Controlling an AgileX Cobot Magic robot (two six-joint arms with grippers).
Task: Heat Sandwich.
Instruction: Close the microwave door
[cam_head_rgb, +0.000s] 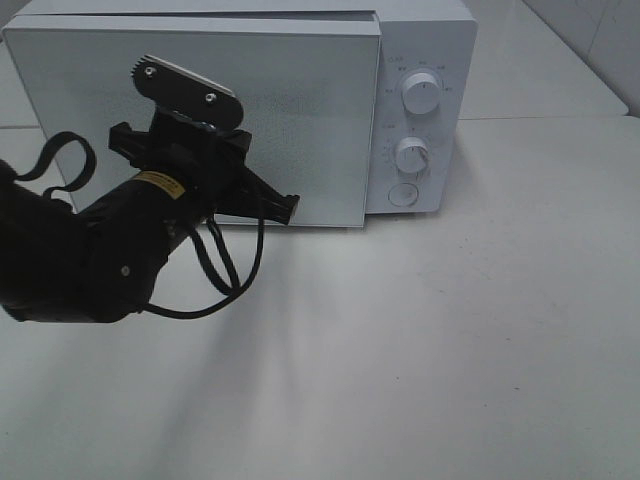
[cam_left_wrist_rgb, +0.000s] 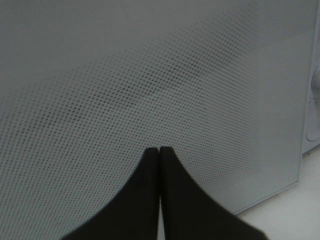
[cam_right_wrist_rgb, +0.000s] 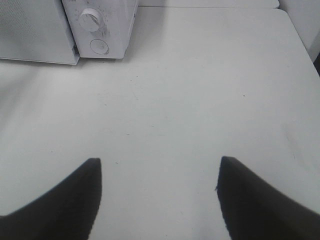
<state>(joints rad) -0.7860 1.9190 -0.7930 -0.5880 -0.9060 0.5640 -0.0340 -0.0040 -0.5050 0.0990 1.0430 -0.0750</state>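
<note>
The sandwich is out of view. A white microwave stands at the back of the table, and its dotted door lies against or nearly against the body; I cannot tell whether it is latched. My left gripper is shut with nothing in it, its tips right at the lower part of the door front. My right gripper is open and empty, hovering over bare table in front of the microwave's control panel. It does not show in the exterior high view.
The control panel carries two round knobs and a round button below them. A black cable loops under the left arm. The white table stretches forward and to the right.
</note>
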